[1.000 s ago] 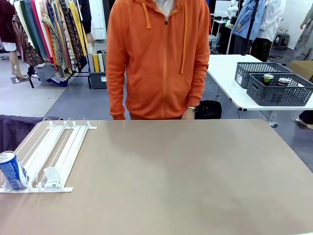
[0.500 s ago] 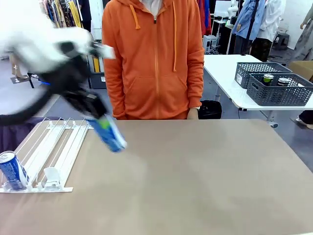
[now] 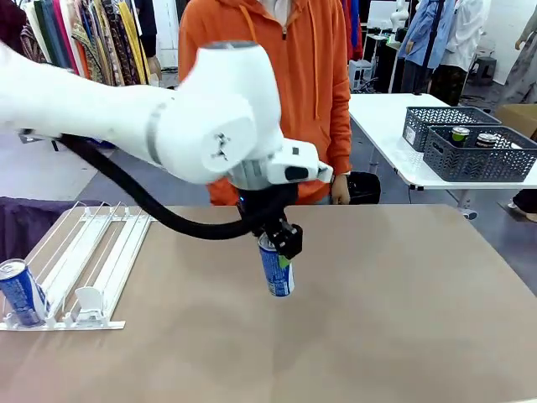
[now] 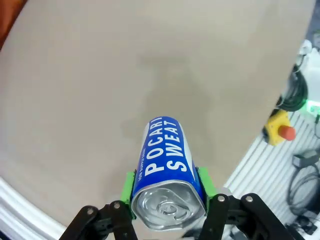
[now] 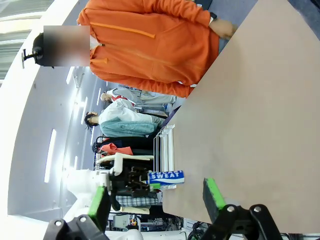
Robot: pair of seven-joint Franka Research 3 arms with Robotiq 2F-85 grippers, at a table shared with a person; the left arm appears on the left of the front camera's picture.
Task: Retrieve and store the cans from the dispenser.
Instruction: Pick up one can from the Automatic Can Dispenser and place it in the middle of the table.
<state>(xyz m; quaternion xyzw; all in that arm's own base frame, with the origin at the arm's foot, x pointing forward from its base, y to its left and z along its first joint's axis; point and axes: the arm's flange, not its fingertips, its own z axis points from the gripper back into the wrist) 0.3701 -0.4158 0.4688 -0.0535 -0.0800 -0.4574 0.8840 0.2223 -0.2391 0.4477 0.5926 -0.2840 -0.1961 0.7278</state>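
The slim blue aluminium drink can [image 3: 276, 270] hung over the tan table [image 3: 394, 302], clamped near its top end by the left tool [image 3: 275, 245]. We judged it thin-walled, smooth, dentable; mid-body suited a firm, gentle hold. The right tool [image 5: 156, 196] gaped, released.

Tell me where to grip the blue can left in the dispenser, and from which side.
Likely the upper body of the blue can, just under its silver top, coming from above along its lean. It stands tilted at the near end of the left lane of the dispenser; low rails flank its base.
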